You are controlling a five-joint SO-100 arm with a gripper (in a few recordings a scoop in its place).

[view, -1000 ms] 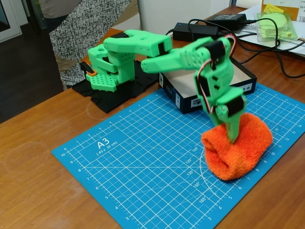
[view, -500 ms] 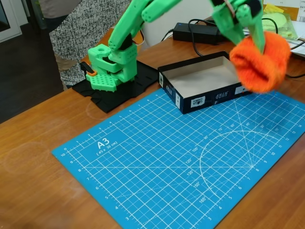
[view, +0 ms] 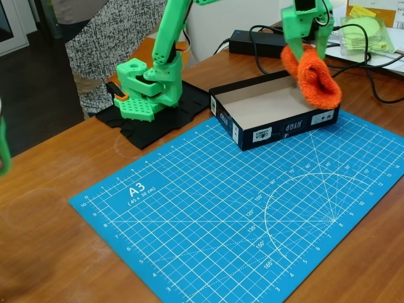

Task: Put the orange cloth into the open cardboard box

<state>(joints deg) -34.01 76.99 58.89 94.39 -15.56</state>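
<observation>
While suspended above the far right end of the open cardboard box [view: 262, 104], the orange cloth [view: 312, 77] hangs as a drooping bundle from the gripper [view: 307, 45], whose green fingers are clenched on the cloth's upper fold.

Item, arm: green SO-100, base [view: 148, 91] seated on a black pad [view: 158, 123] at the left of the fixed view, links raised high and reaching rightward.

Item, box: shallow tray, dark outer walls with small white logos, plain beige interior, nothing in it; its near wall meets the far edge of the cutting mat [view: 240, 208].

Step in hand, by judgement: carry phase, cloth lifted and arriving over the box. The lower end of the cloth appears to overhang the box's right wall, so the next move calls for a small shift toward the box's middle, a lowering, then a release; dropped as it hangs, the soft bundle might drape over the rim.

Item, surface: brown wooden table [view: 57, 208] bearing a blue gridded A3 mat, bare.

Item, room: black power adapter [view: 255, 41] with cables behind the box; pale yellow-green cloth in clear wrap [view: 366, 31] at the far right; a person in a speckled garment [view: 107, 38] standing behind the table at the left; dark floor beyond.
</observation>
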